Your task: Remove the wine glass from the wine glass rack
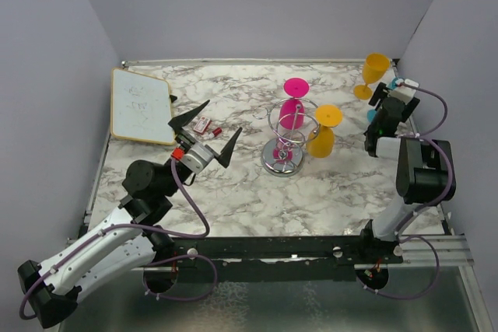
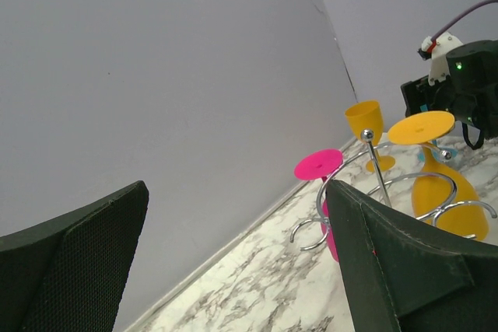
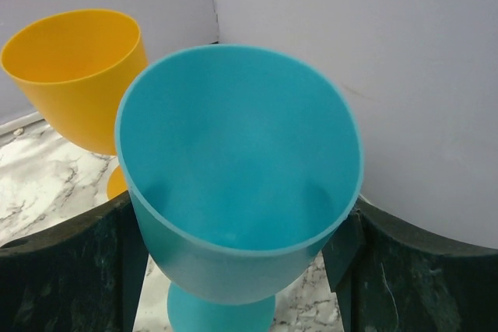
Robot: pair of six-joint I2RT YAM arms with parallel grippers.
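Note:
The chrome wine glass rack (image 1: 282, 162) stands mid-table, with a pink glass (image 1: 293, 110) and an orange glass (image 1: 321, 139) hanging upside down from its rings. My left gripper (image 1: 223, 117) is open and empty, raised left of the rack. In its wrist view (image 2: 237, 192) the rack (image 2: 373, 161), pink glass (image 2: 319, 165) and orange glass (image 2: 447, 196) lie ahead to the right. My right gripper (image 1: 381, 110) is at the back right, opening around the bowl of an upright teal wine glass (image 3: 241, 161), a finger on each side (image 3: 237, 215).
A yellow glass (image 1: 374, 74) stands upright in the back right corner, just behind the teal one (image 3: 78, 68). A whiteboard (image 1: 142, 105) lies at the back left, with a small red-and-white item (image 1: 202, 124) beside it. Grey walls close three sides.

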